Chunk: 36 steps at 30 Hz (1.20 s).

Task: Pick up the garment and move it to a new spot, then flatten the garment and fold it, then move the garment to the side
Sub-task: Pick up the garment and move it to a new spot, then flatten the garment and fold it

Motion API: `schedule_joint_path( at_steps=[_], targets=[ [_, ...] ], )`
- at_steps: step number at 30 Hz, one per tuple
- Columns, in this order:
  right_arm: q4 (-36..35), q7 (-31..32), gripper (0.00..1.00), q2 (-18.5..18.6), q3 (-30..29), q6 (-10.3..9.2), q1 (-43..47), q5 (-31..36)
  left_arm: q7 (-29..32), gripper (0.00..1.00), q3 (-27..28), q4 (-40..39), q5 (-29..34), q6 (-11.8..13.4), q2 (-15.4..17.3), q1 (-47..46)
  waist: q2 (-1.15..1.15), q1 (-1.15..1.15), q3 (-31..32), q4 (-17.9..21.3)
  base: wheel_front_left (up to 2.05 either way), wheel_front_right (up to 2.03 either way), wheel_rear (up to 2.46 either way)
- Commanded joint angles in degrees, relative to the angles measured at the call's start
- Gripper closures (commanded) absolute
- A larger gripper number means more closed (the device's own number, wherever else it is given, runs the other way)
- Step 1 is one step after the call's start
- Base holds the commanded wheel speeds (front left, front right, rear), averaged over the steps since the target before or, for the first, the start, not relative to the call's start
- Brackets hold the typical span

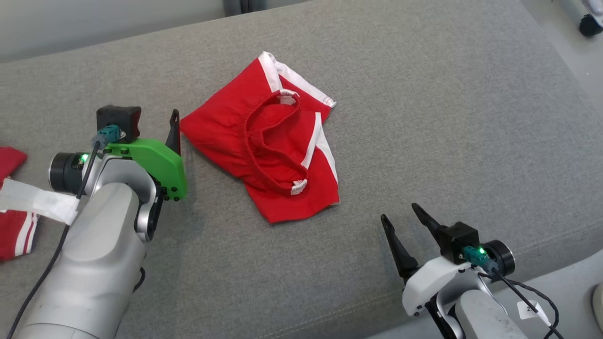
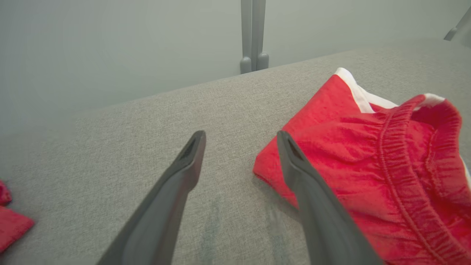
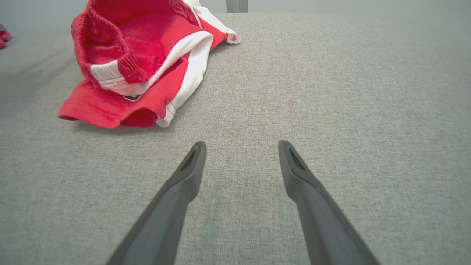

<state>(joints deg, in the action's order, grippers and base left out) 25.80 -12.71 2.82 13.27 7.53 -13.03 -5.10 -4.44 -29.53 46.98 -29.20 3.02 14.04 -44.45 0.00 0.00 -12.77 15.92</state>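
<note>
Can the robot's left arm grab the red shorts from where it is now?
Probably yes. The left end effector is open right beside the red shorts, close to their nearest corner, and nothing lies between them on the grey cushion.

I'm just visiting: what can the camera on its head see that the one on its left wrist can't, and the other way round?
Head view: the whole red shorts with their white side stripes, the right pincer open and off the cloth, and the left arm's green bracket.
Left wrist view: the left pincer up close, its two fingers spread wide with nothing between them, one beside the shorts' corner.
Both: the shorts, the grey cushion under them, and a second red garment off to the side.
</note>
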Motion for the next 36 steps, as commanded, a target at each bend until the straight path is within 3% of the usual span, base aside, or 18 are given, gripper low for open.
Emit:
schedule_joint_path(
  at_steps=[1,10,17,26,36],
  targets=[
    [0.3,-0.2,0.0,0.1,-0.3,-0.08,0.2,0.2,-0.8,0.0,-0.2,0.5,-0.4,-0.7,-0.4,0.9,0.0,0.0,1.5,-1.4,0.0,0.0,0.0],
    [0.6,0.4,0.0,0.1,-1.7,-0.08,2.0,1.0,-1.4,0.0,-4.7,-1.5,0.5,-5.8,-3.8,3.0,0.0,0.0,5.0,-3.8,0.0,0.0,0.0],
    [-0.6,0.9,0.0,0.1,-3.3,-0.08,3.2,1.6,3.2,0.0,-11.3,-6.0,2.1,-8.0,-7.5,5.7,0.0,0.0,5.1,-2.8,0.0,0.0,0.0],
    [-1.3,0.7,0.0,0.1,-3.4,-0.08,3.1,0.4,8.7,0.0,-16.9,-8.5,3.3,-7.7,-9.5,7.5,0.0,0.0,2.6,0.6,0.0,0.0,0.0],
    [-0.5,-0.2,0.0,0.1,-2.4,-0.08,2.0,-0.7,12.4,0.0,-17.8,-6.6,3.2,-5.5,-9.3,6.2,0.0,0.0,0.7,2.9,0.0,0.0,0.0]
  ],
)
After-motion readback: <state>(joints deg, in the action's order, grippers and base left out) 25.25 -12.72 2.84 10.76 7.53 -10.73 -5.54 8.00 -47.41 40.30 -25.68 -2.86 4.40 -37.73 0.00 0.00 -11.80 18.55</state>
